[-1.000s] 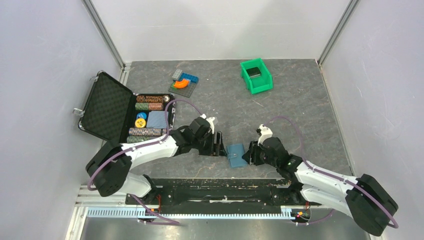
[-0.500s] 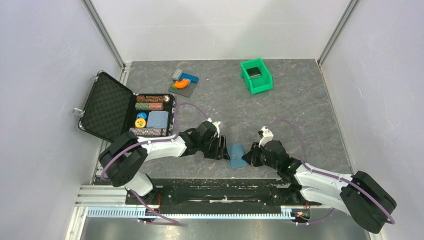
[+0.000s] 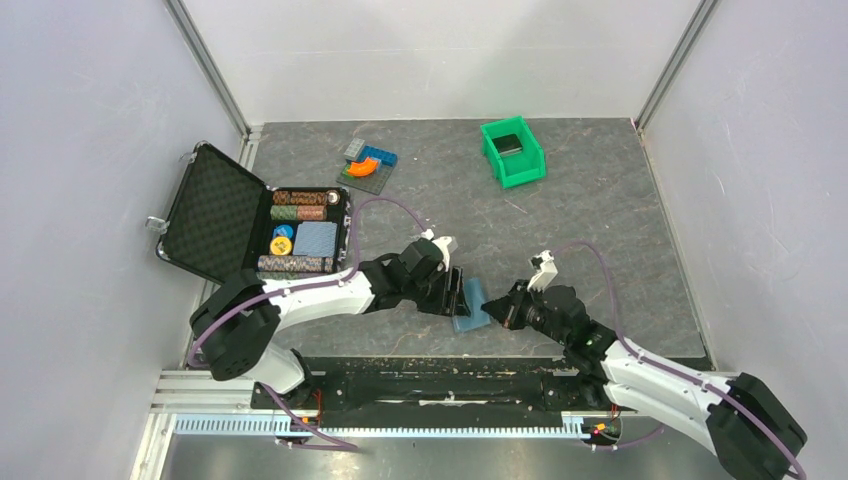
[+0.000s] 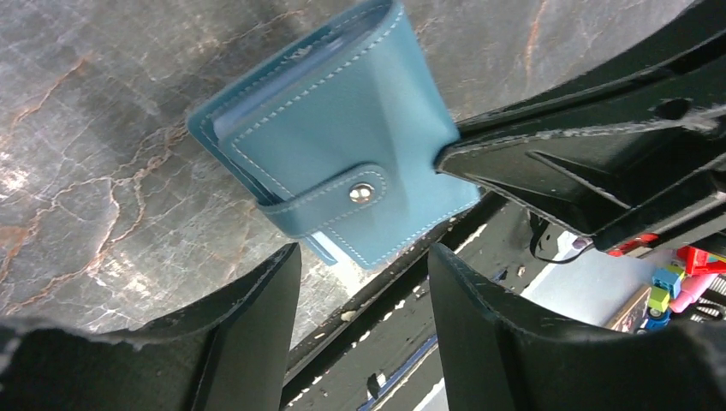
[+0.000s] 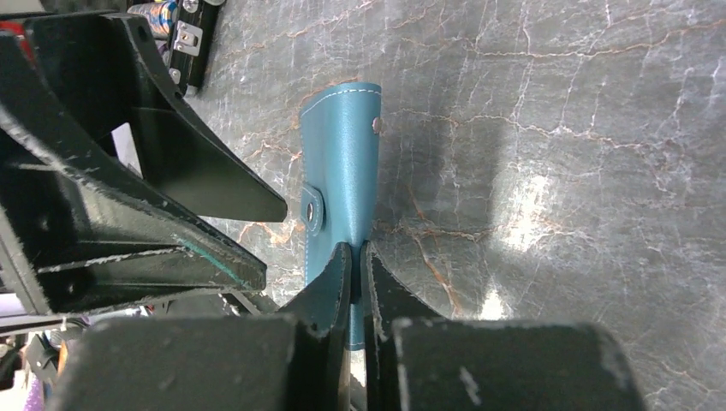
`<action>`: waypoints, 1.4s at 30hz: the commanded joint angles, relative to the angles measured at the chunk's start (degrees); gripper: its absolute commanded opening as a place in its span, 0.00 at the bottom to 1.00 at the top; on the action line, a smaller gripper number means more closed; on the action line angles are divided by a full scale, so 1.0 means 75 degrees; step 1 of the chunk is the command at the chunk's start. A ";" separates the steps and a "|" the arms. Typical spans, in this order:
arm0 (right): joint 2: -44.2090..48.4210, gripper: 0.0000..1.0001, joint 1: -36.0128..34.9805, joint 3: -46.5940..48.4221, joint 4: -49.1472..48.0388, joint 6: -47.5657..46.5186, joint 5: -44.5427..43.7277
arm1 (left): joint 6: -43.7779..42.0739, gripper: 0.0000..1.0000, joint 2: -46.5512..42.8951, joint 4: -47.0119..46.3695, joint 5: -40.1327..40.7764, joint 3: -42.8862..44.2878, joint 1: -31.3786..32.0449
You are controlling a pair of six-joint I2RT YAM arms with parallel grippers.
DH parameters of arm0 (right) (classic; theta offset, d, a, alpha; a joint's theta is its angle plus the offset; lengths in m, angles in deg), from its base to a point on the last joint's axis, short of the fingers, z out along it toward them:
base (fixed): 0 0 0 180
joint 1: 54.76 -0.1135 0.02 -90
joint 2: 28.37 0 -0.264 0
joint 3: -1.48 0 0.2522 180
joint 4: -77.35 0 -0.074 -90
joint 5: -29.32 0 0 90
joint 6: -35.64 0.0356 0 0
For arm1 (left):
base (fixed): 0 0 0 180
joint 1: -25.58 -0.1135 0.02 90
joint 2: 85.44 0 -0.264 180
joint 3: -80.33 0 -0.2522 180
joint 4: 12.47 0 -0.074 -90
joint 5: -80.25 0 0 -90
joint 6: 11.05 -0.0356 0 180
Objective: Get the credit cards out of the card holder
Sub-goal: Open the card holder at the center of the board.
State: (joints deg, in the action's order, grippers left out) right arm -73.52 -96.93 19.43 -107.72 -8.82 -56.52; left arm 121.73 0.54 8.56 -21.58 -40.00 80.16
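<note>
The card holder point(image 3: 469, 316) is a teal-blue wallet, folded shut with its snap strap fastened, near the table's front edge. It also shows in the left wrist view point(image 4: 342, 137) and the right wrist view point(image 5: 343, 163). My right gripper point(image 3: 493, 304) point(image 5: 357, 255) is shut on the wallet's near edge, pinching one side of it. My left gripper point(image 3: 460, 294) point(image 4: 363, 261) is open and empty, just left of the wallet, with its fingers close over the strap side. No credit cards show; they are hidden inside the closed wallet.
An open black foam-lined case point(image 3: 215, 225) with poker chips point(image 3: 296, 264) lies at the left. Toy bricks point(image 3: 368, 164) and a green bin point(image 3: 512, 152) sit at the back. The black front rail point(image 3: 430, 370) runs just below the wallet.
My left gripper has moved right, up to the wallet. My right gripper has risen and closed on the wallet's right edge and now pinches it.
</note>
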 commanded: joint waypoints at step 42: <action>-0.0473 0.00 -0.3178 0.1982 0.1399 0.0479 -0.3666 | -0.0123 0.61 -0.0543 0.0958 0.0632 -0.0209 0.0175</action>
State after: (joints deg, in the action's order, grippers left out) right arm -77.71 -120.23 31.06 -94.73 -5.68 -80.15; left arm 121.58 -2.74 14.16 -18.79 -40.77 81.10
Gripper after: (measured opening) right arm 0.022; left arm 0.616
